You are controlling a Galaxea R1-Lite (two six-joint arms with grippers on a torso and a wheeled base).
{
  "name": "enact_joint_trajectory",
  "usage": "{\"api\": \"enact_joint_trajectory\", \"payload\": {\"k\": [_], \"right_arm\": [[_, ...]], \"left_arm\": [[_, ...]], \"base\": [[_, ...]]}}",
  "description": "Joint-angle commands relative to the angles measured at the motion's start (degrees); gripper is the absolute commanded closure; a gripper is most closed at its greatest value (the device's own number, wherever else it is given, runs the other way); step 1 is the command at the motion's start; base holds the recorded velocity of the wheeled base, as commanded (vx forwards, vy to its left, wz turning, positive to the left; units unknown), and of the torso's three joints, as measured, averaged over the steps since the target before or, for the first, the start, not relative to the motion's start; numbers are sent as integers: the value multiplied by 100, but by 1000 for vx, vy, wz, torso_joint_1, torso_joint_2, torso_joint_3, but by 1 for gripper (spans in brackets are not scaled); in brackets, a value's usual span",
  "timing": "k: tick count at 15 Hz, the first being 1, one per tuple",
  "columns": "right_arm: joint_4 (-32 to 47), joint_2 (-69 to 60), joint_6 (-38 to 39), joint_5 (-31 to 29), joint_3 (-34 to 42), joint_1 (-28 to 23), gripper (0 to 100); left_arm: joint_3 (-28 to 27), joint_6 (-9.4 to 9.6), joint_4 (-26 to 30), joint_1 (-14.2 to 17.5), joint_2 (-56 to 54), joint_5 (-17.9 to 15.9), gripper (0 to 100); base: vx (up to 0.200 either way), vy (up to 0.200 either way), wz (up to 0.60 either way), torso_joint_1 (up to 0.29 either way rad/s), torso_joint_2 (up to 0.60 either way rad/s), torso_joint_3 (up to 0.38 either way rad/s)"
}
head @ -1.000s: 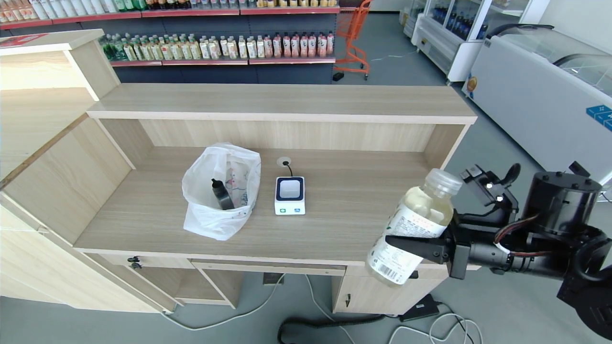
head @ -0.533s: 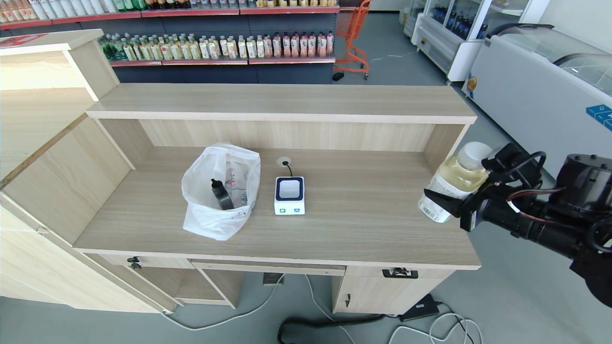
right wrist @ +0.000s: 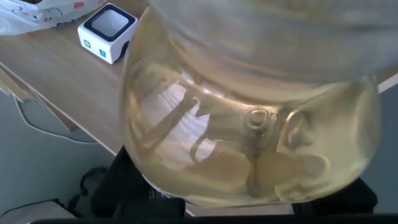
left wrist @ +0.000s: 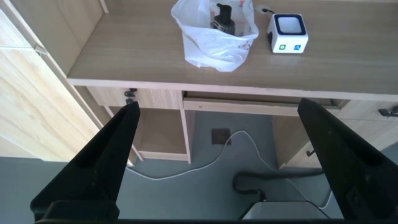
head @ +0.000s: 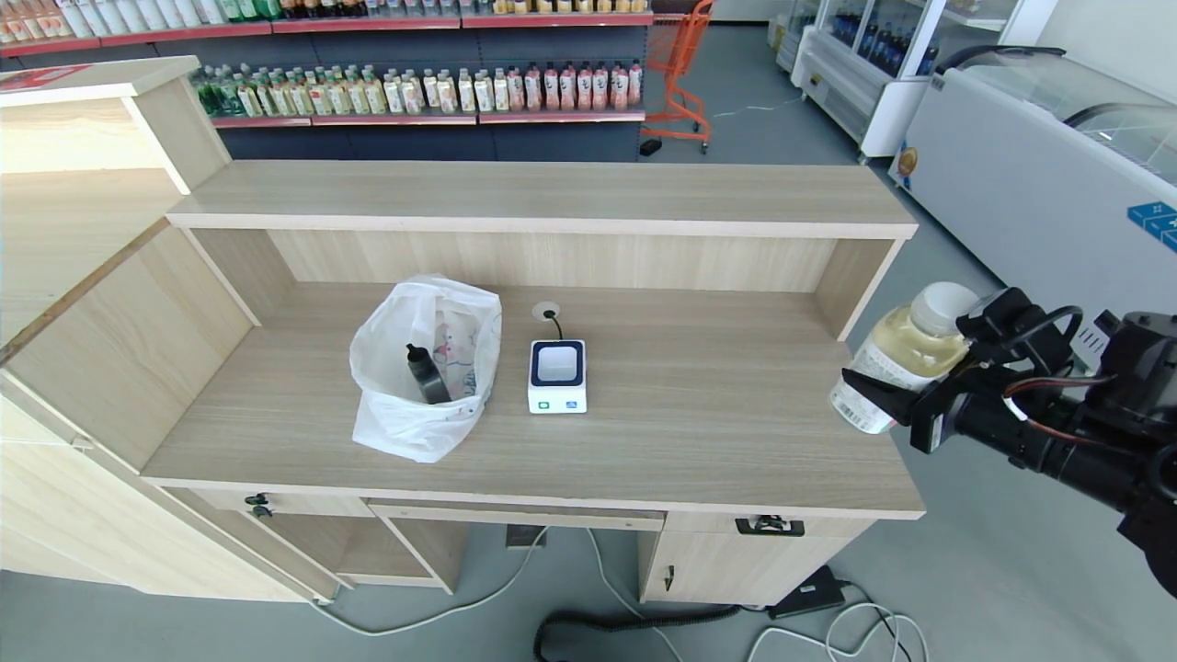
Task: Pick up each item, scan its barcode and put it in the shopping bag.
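Note:
My right gripper [head: 906, 391] is shut on a clear bottle [head: 903, 360] of pale yellow drink with a white cap and a white label. It holds the bottle tilted in the air just off the right end of the wooden counter [head: 699, 432]. The same bottle [right wrist: 249, 118] looms close in the right wrist view. A white barcode scanner [head: 557, 376] with a dark window sits mid-counter; it is also the scanner [right wrist: 107, 32] and scanner [left wrist: 290, 33]. A white shopping bag [head: 425, 368] stands open left of it with a dark bottle [head: 426, 372] inside. My left gripper [left wrist: 224, 162] hangs open in front of the counter, above the floor.
The counter has a raised back ledge [head: 542, 198] and side walls. A drawer [left wrist: 261, 107] runs under its front edge. Cables [head: 634, 616] lie on the floor below. Freezer chests [head: 1039, 175] stand to the right, drink shelves [head: 414, 92] behind.
My right arm has carried the bottle from near the counter's front right corner, away to beside the right end, then slightly farther right. Bag and scanner stayed put.

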Motion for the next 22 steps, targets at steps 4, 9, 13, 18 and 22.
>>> {"api": "enact_joint_trajectory", "payload": {"k": [4,9,13,18,22], "right_arm": [[-101,24,50,19,85,-3,100],[-101,15,278,160,68,6,100],[-101,50,577,151,68,6,100],[-101,287,542,133,-29,32,100],[-101,384,929,414,15,313,100]], "left_arm": [[0,20,0,4,9,0,0],[0,20,0,4,9,0,0],[0,20,0,4,9,0,0],[0,-16,0,4,9,0,0],[0,-42,0,4,9,0,0]], "base": [[100,100,0,1,0,-1],[200,40,0,-4,0,5],[200,0,0,18,7,1],[40,40,0,-1,1,1],[0,200,0,1,7,0]]}}
